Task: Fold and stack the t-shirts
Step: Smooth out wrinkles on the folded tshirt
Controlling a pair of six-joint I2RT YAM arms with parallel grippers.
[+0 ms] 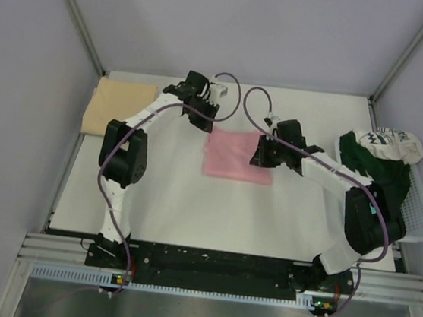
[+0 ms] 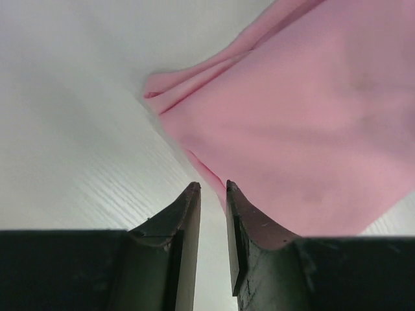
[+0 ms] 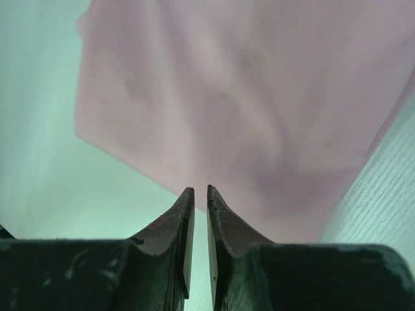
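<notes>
lab robot cell: plain wall panels (image 1: 19, 106), aluminium frame (image 1: 75, 13).

Pink t-shirt (image 1: 234, 157) partly hidden
Right gripper (image 1: 260, 156) covers its right edge from above; both wrist views crop it, the right one blurred.

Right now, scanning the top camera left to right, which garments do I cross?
Folded tan t-shirt → folded pink t-shirt → basket holding the dark green t-shirt and white printed t-shirt.
</notes>
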